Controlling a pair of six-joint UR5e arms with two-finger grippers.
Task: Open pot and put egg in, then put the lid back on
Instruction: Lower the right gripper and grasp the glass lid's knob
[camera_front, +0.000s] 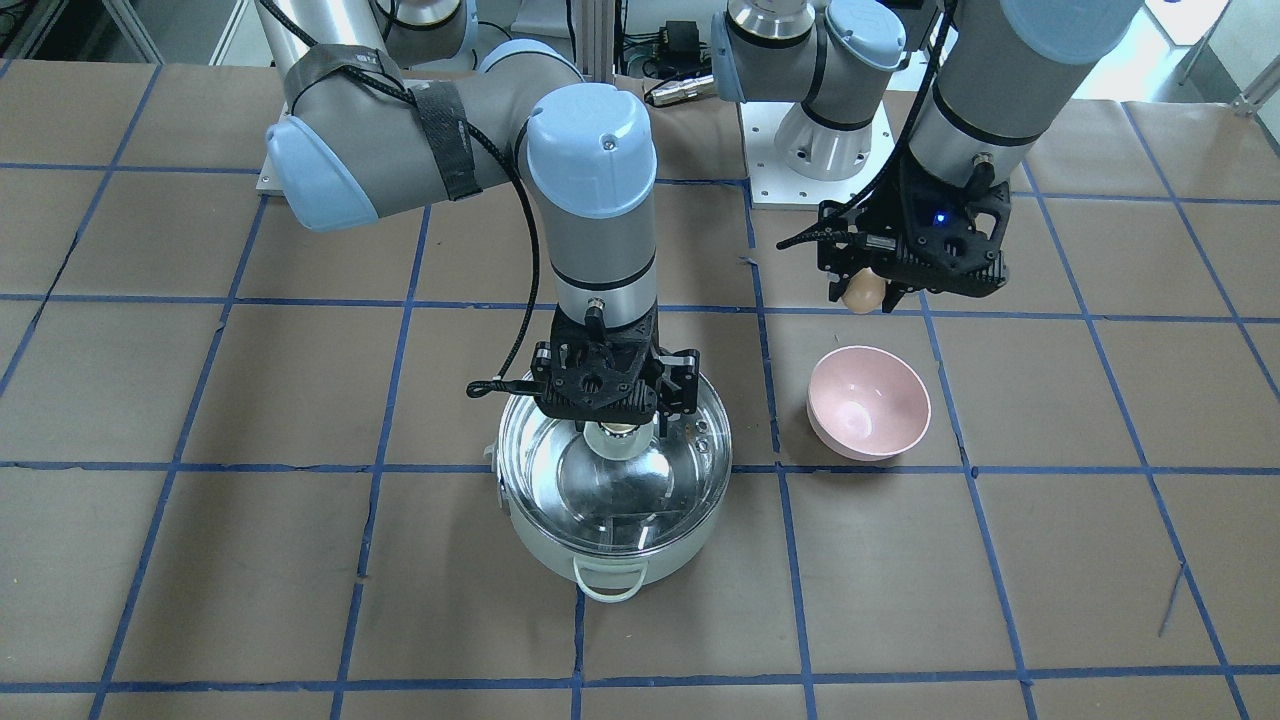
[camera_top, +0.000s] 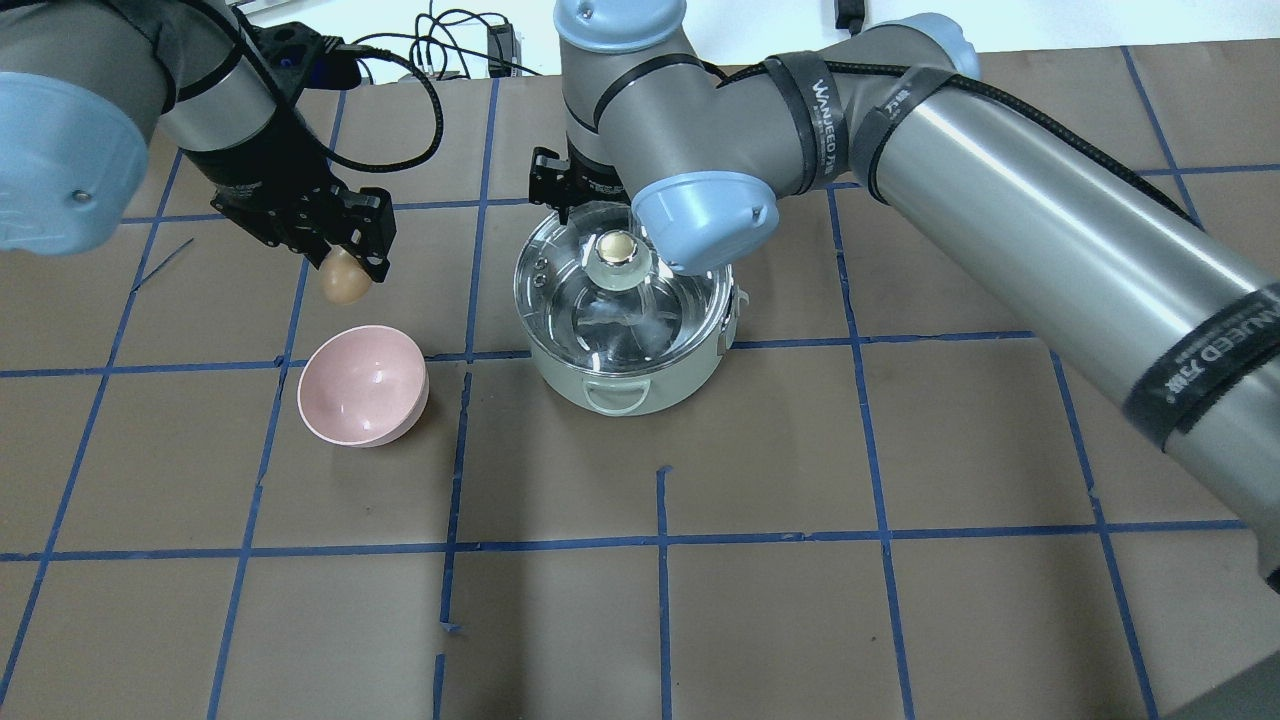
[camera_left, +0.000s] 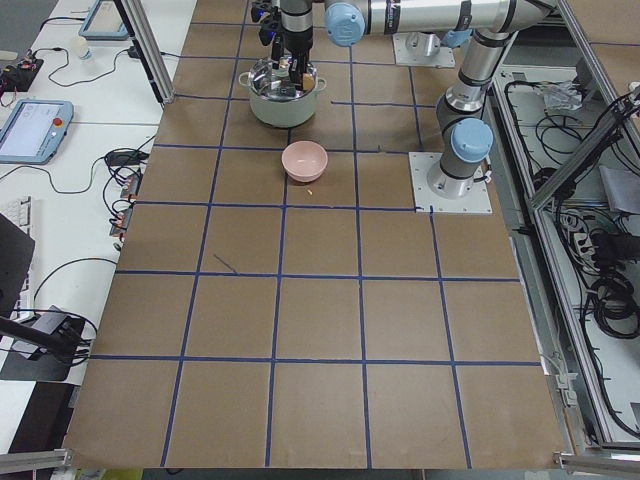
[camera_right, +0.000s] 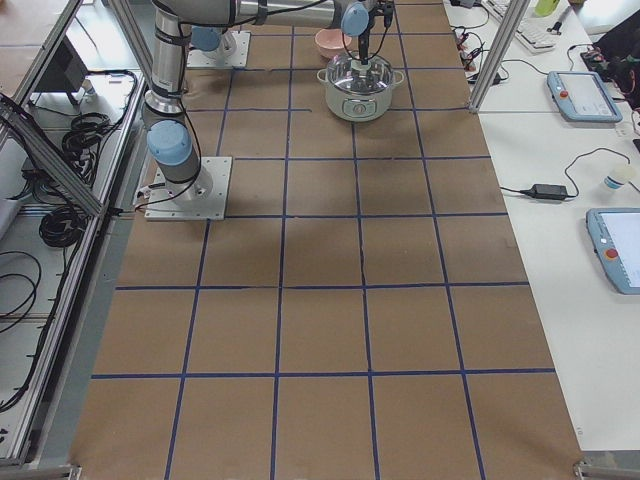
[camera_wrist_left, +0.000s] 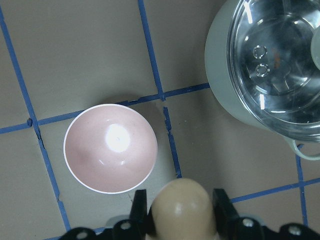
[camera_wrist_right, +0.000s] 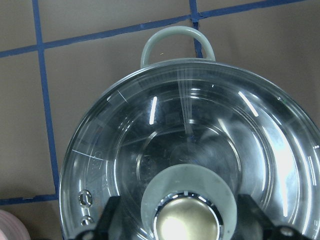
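The pot (camera_top: 650, 390) stands mid-table with the glass lid (camera_top: 580, 300) resting on it. My right gripper (camera_wrist_right: 182, 227) is low over the lid. Its open fingers (camera_wrist_right: 112, 220) stand on either side of the cream-gold knob (camera_wrist_right: 187, 222), a gap showing on one side. The same grip area shows in the front view (camera_front: 615, 425). My left gripper (camera_top: 350, 270) is shut on the tan egg (camera_top: 344, 280) and holds it in the air beyond the pink bowl (camera_top: 362, 385). The left wrist view shows the egg (camera_wrist_left: 182, 210) between the fingers.
The pink bowl (camera_front: 868, 402) sits upright and empty beside the pot (camera_front: 560, 560), a short gap between them. The pot's near loop handle (camera_top: 616, 398) points to the robot. Brown paper with blue tape lines covers the table (camera_top: 800, 600).
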